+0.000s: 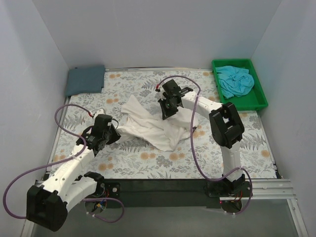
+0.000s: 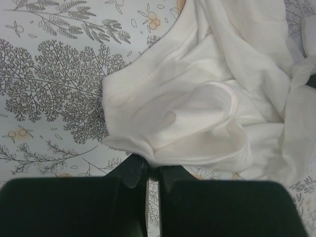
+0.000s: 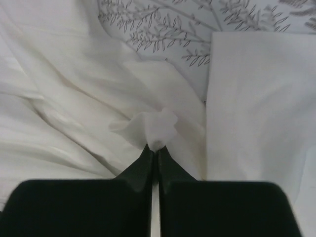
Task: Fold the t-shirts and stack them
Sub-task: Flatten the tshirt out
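A cream-white t-shirt point(image 1: 148, 126) lies crumpled in the middle of the floral table cover. My left gripper point(image 1: 112, 132) is shut on its near-left edge; the left wrist view shows the cloth point(image 2: 197, 108) pinched at the fingertips point(image 2: 133, 173). My right gripper point(image 1: 166, 111) is shut on a small tuft of the same shirt point(image 3: 155, 126) at its far right side. A slate blue-grey t-shirt point(image 1: 85, 79) lies folded flat at the far left corner. A turquoise t-shirt point(image 1: 234, 81) sits bunched in the green bin point(image 1: 261, 98).
The green bin stands at the far right corner. White walls enclose the table on three sides. Purple cables loop off both arms. The floral cover point(image 1: 148, 163) shows bare along the near edge.
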You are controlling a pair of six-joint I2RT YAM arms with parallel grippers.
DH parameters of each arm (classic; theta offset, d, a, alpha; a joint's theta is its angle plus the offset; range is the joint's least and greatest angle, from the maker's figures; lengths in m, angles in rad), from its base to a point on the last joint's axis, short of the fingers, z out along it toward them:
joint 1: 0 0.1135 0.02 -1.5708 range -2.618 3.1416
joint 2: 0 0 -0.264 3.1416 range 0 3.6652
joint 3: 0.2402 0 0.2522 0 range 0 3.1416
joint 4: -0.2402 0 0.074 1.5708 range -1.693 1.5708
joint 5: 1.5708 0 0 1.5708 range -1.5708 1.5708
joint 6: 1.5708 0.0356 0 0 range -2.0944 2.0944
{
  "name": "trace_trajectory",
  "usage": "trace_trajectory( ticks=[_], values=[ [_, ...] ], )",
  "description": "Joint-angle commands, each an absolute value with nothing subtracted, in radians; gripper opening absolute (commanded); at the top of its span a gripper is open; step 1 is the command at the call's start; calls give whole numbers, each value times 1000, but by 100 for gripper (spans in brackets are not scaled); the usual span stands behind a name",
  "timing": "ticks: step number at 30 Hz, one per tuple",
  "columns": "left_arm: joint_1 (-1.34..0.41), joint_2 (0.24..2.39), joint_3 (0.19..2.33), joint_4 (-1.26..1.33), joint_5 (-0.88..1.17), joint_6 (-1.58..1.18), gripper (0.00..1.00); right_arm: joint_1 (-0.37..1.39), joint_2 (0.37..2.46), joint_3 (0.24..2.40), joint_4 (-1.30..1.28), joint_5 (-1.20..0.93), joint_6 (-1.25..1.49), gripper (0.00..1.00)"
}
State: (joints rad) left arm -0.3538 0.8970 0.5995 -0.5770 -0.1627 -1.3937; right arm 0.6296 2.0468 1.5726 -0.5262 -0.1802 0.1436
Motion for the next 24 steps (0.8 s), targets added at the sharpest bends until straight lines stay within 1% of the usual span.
trace_trajectory(
  ticks=[1, 3, 4, 7, 8, 10, 11, 12, 14, 15, 16, 17, 18, 19, 20, 22, 23, 24],
  values=[
    [-307, 982, 719, -502, -209, -1313, 0, 585, 2028, 1759, -526, -78, 106, 1],
    [-258, 1070, 790, -465, -199, -1275, 0, 546, 1993, 1818, -543, -19, 106, 1],
    [-197, 1109, 866, -451, -186, -1237, 0, 501, 1977, 1842, -546, -5, 110, 1],
    [-103, 1251, 1024, -419, -130, -1209, 0, 430, 1911, 1957, -545, 29, 117, 1],
    [-66, 1284, 1152, -419, -126, -1197, 0, 392, 1895, 2012, -545, 29, 107, 1],
    [-46, 1350, 1288, -423, -126, -1183, 0, 362, 1850, 2069, -545, 21, 100, 1],
    [-32, 1398, 1409, -425, -124, -1174, 0, 338, 1835, 2089, -542, 18, 95, 1],
    [-26, 1417, 1475, -433, -124, -1169, 0, 328, 1801, 2126, -538, 15, 92, 1],
    [-9, 1456, 1583, -442, -133, -1161, 0, 301, 1757, 2134, -526, 15, 97, 1],
    [-6, 1460, 1676, -455, -138, -1145, 0, 295, 1699, 2100, -494, 20, 97, 1],
    [-5, 1463, 1709, -462, -153, -1132, 0, 291, 1663, 2064, -468, 23, 97, 1],
    [-5, 1453, 1735, -474, -161, -1120, 0, 290, 1584, 2022, -441, 23, 97, 1],
    [-5, 1439, 1743, -479, -169, -1111, 0, 290, 1538, 1973, -373, 26, 97, 1],
    [-5, 1421, 1727, -482, -175, -1097, 0, 291, 1493, 1839, -339, 34, 107, 1],
    [-5, 1402, 1703, -482, -184, -1094, 0, 291, 1447, 1772, -312, 49, 116, 1],
    [-6, 1300, 1523, -485, -181, -1101, 0, 290, 1265, 1439, -189, 90, 136, 1],
    [-6, 1299, 1522, -488, -178, -1101, 0, 290, 1225, 1437, -189, 104, 144, 2],
    [-9, 1248, 1394, -489, -175, -1117, 0, 285, 1186, 1364, -169, 119, 156, 3]
  ],
)
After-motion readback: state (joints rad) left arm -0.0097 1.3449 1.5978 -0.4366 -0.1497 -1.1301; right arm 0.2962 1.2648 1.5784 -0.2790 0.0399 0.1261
